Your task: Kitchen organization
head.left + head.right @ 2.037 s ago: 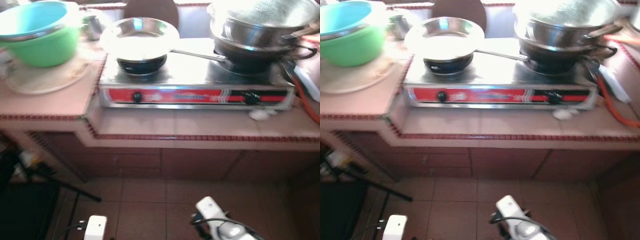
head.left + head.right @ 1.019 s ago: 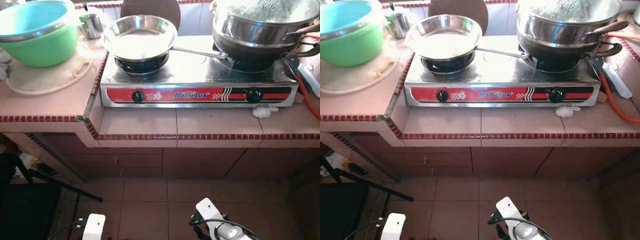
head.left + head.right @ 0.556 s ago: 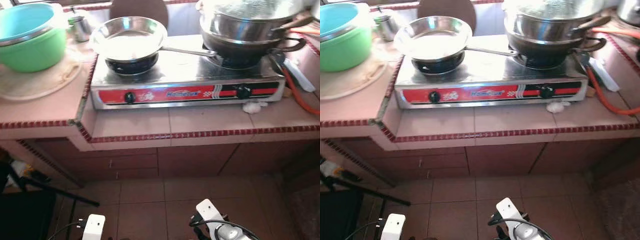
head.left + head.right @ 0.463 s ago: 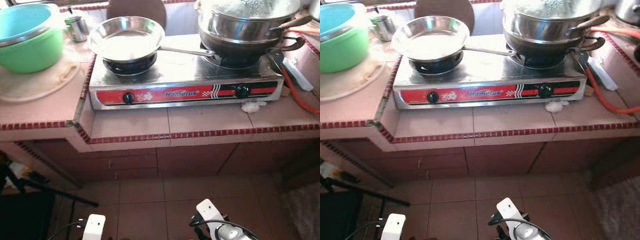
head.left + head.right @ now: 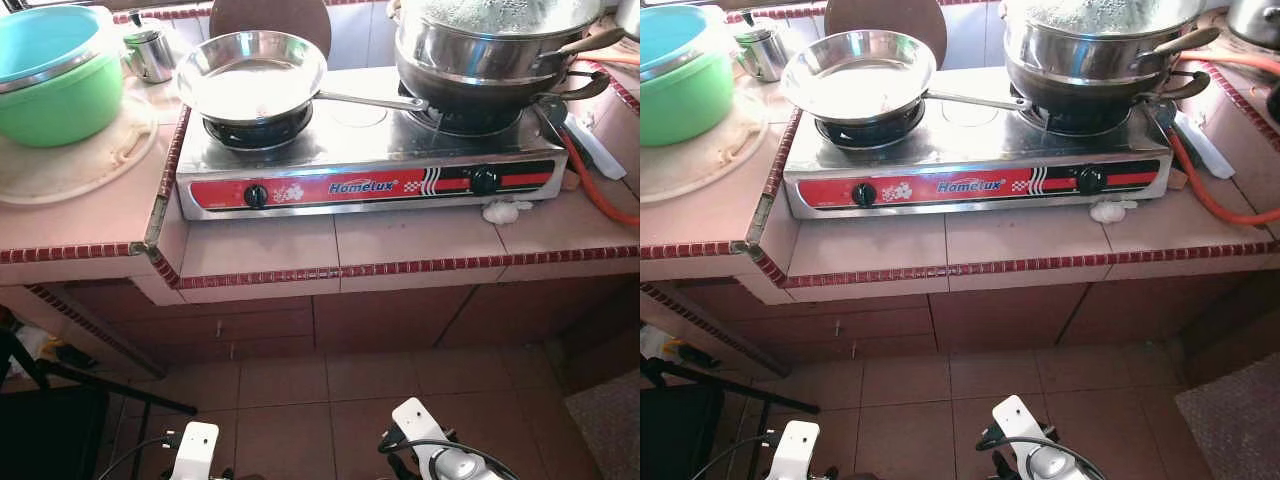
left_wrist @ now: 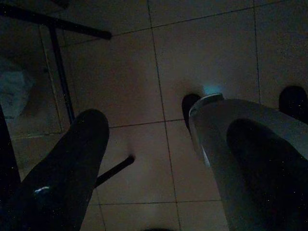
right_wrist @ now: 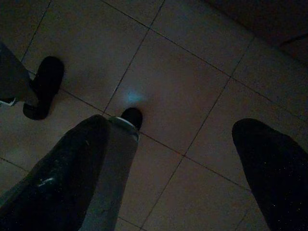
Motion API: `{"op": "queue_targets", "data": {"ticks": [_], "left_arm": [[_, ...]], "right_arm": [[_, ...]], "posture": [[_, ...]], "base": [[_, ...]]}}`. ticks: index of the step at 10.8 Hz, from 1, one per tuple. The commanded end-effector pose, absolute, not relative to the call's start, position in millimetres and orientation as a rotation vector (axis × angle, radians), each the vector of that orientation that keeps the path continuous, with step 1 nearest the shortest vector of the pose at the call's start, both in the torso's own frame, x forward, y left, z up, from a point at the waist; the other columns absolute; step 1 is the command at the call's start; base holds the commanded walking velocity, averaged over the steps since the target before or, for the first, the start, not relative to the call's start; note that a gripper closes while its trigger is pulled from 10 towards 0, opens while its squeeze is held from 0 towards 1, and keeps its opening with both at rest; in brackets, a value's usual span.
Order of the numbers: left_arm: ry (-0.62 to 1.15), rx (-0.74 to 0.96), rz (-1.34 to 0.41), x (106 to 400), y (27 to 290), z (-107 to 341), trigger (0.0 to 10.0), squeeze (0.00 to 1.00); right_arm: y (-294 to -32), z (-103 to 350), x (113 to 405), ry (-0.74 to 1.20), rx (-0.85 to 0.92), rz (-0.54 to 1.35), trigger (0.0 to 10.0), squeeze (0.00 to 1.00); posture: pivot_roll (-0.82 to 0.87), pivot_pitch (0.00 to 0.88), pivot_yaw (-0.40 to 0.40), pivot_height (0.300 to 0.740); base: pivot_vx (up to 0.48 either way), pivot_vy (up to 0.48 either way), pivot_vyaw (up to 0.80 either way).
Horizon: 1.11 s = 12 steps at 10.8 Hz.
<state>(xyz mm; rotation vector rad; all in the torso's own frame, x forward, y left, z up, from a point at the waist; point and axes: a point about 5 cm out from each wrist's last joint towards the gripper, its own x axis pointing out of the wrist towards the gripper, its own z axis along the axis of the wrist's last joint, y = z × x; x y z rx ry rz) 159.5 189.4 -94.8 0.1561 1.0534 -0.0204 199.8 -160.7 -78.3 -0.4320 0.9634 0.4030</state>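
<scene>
you were looking down at a pink tiled counter (image 5: 260, 245) with a two-burner gas stove (image 5: 365, 165) on it, red front panel, two black knobs. on the stove's left burner sat an empty steel frying pan (image 5: 250, 75), its handle reaching toward the right burner. on the right burner stood a dark wok with a big steel pot (image 5: 500, 45) stacked in it. a small white crumpled lump (image 5: 500, 211) lay on the counter just in front of the stove's right end, and an orange gas hose (image 5: 598, 190) ran along the right side. off to the left, on the raised part of the counter, a green basin (image 5: 60, 85) with a blue one nested inside sat on a pale round mat, with a small steel cup (image 5: 150, 50) behind it.

both your arms hung idle over the brown floor tiles. the left gripper (image 6: 163, 163) had its black fingers spread apart, holding nothing. the right gripper (image 7: 168, 168) was likewise spread wide and empty in the dim light.
</scene>
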Motion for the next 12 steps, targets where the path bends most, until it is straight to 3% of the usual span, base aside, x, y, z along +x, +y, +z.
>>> {"op": "queue_targets", "data": {"ticks": [1, 3, 12], "left_arm": [[1.102, 0.154, -0.02, 146, 191, -100, 10.0, 0.0], [1.102, 0.154, -0.021, 146, 191, -100, 10.0, 0.0], [1.123, 0.164, -0.012, 133, 195, -104, 10.0, 0.0]], "right_arm": [[-162, -81, 195, 0.981, -0.429, 0.402, 10.0, 0.0], [-163, -81, 195, 0.98, -0.431, 0.4, 10.0, 0.0], [-163, -79, 197, 0.968, -0.44, 0.41, 10.0, 0.0]], "posture": [[-0.1, 0.148, 0.052, 0.74], [-0.1, 0.148, 0.051, 0.74], [-0.1, 0.146, 0.045, 0.74]], "base": [[0.0, 0.0, -0.73], [0.0, 0.0, -0.63], [0.0, 0.0, 0.0]]}}
